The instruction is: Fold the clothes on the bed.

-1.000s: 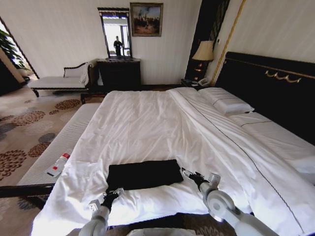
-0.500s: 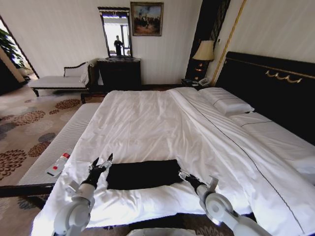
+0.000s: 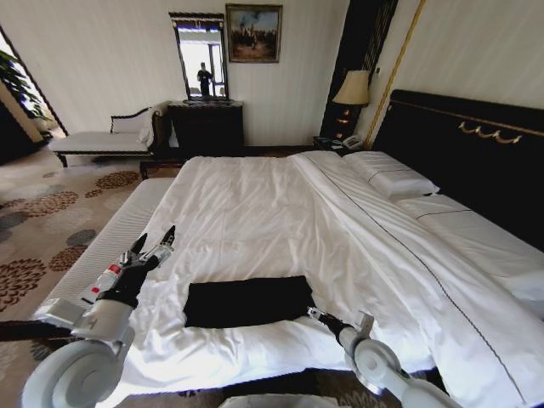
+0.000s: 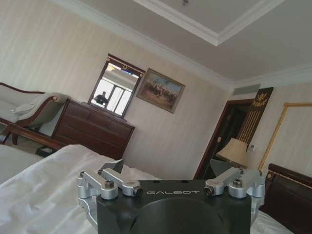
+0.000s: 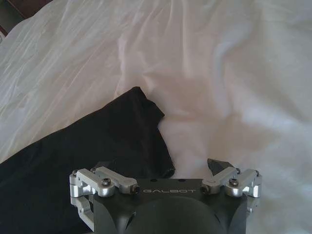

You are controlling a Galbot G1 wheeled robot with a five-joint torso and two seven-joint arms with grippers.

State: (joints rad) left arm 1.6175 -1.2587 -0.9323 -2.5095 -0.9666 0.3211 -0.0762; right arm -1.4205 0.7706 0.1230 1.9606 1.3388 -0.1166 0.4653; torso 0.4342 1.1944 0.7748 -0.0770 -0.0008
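Black T-shirt (image 3: 249,301) lies as a flat, folded rectangle on the near end of the white bed (image 3: 255,212), close to the foot edge. Right pincer (image 3: 315,314) sits low at the shirt's right edge with its jaws spread apart, gripping nothing. Left pincer (image 3: 150,246) is lifted off to the shirt's left, above the bed's edge, jaws wide and empty. The fold looks nearly or fully done; any further move would call for gripping the short edges and doubling the rectangle over.
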